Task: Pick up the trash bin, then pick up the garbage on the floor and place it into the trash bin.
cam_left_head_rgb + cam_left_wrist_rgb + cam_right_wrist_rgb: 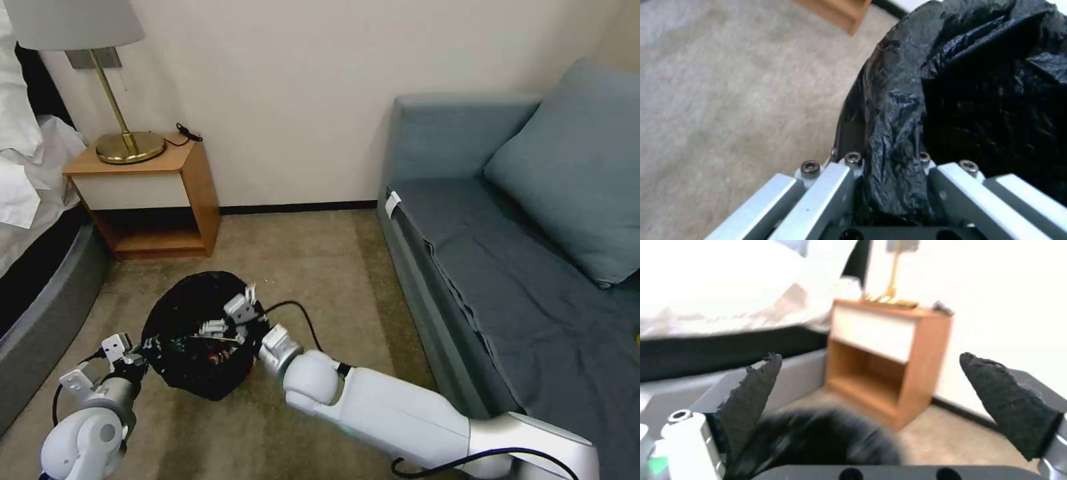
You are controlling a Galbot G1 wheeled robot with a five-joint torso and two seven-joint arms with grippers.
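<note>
Trash bin (193,347): off the carpet, at 7 o'clock in my head view.
My left gripper (889,166): jaws clamped on its bagged rim, 9 o'clock side.
My right gripper (230,319): over its mouth, jaws apart, nothing between them.
Nightstand (157,200): at 10 o'clock.

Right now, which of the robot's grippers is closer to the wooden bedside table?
The right. The right gripper is open above the far side of the black-bagged round trash bin, facing the wooden bedside table. The left gripper clamps the bin's left rim.
</note>
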